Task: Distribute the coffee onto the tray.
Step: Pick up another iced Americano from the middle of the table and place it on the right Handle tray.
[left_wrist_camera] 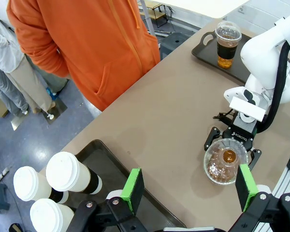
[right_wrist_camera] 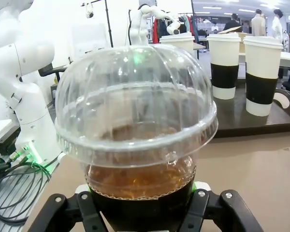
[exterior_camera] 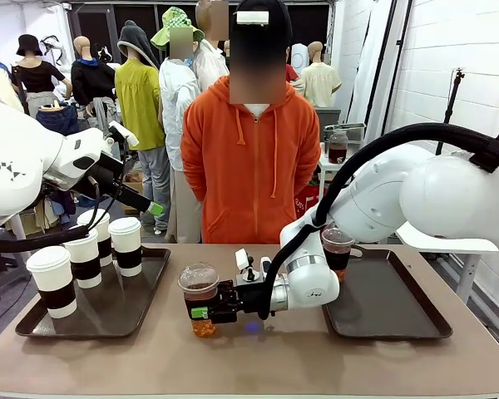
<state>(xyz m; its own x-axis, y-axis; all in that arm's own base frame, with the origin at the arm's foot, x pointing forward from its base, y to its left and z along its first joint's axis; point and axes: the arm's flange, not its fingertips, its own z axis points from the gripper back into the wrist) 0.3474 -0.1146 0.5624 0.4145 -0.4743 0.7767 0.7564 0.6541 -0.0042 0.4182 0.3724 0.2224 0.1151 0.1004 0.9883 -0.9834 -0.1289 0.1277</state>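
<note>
Risk of tipping or slopping for clear plastic dome-lidded cup of brown liquid [exterior_camera: 200, 295], clamped low between right gripper [exterior_camera: 201, 312] jaws mid-table, at nine o'clock from dark rectangular right tray [exterior_camera: 399, 320], if swung fast; left gripper [left_wrist_camera: 188, 188] jaws apart, empty.

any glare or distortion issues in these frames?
Right wrist view: the dome-lidded cup sits so close it bulges, with ceiling-light glare on its lid. Left wrist view: wide-angle bend at the table edge, otherwise sharp. Front view: evenly lit, soft shadows under the paper cups.
</note>
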